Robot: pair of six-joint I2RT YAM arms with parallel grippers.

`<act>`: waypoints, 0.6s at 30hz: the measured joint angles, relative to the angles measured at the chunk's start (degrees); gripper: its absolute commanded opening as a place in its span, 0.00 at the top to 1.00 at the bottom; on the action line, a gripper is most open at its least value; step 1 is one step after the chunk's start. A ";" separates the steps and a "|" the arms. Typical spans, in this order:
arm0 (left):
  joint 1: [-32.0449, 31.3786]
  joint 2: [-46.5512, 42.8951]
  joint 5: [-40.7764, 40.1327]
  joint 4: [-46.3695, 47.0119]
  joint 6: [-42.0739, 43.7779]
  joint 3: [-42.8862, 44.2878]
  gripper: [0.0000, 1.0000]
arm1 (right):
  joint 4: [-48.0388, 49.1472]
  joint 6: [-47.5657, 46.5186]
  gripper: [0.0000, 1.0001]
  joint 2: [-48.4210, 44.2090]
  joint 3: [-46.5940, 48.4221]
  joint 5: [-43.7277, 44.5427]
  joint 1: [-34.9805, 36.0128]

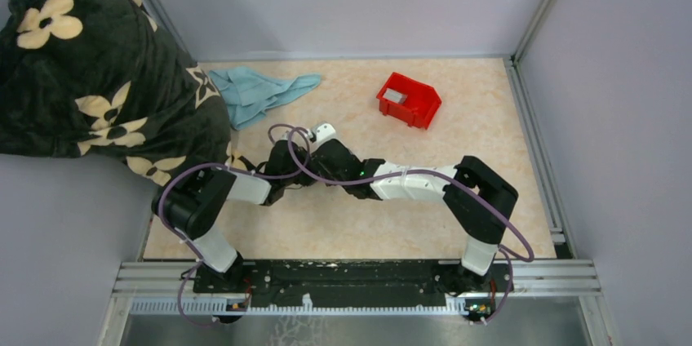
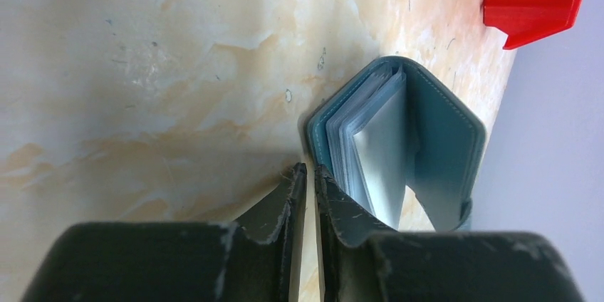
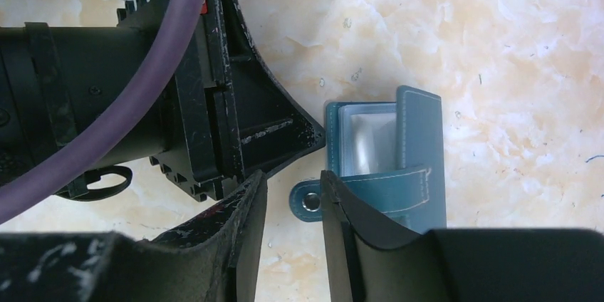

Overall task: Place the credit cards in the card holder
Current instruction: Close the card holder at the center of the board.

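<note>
The left gripper, nearly closed on nothing, touches the edge of the card holder, which sits partly open mid-worktop. The right gripper is parted around the snap tab without clamping it. Unheld, the holder may slide or fold shut under a nudge. One credit card lies in the red bin, toward the far right corner.

Table w/ card holder, red bin, blue cloth
</note>
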 measured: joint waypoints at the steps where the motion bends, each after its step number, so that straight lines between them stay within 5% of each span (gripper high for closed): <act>1: 0.00 -0.15 0.00 -0.22 0.00 -0.09 0.81 | -0.04 0.07 0.64 0.00 0.00 0.02 0.09; 10: -0.15 -3.21 -0.79 -3.76 0.00 -1.22 0.82 | 0.11 2.12 0.63 -0.15 -0.13 -1.57 0.20; 18: -0.48 -12.92 -8.15 -16.52 0.85 -2.62 0.80 | 0.09 2.99 0.64 -3.08 -0.20 -7.41 0.96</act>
